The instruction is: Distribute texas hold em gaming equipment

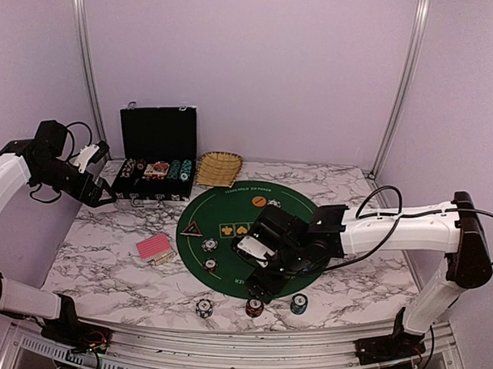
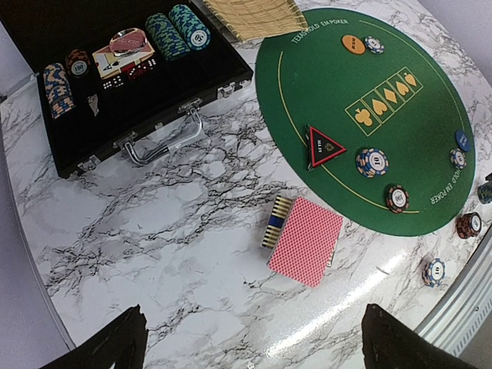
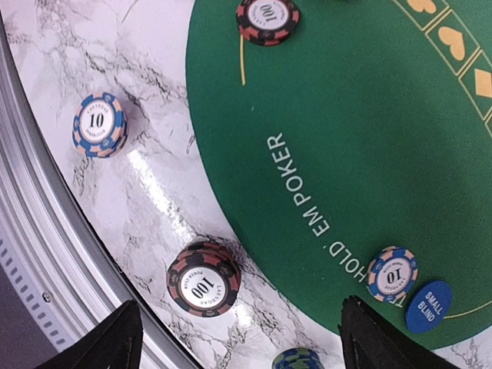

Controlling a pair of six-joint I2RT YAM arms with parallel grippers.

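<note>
Several chip stacks [image 2: 178, 32] inside black case [image 2: 165, 92]

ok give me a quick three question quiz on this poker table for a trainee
1. True or false: the card deck lies on the green mat.
2. The blue disc reads: A dealer, B small blind, C big blind?
3. What number is on the black-red chip stack on the marble table?
Key: 1 false, it lies on the marble beside the mat; 2 B; 3 100.
</note>
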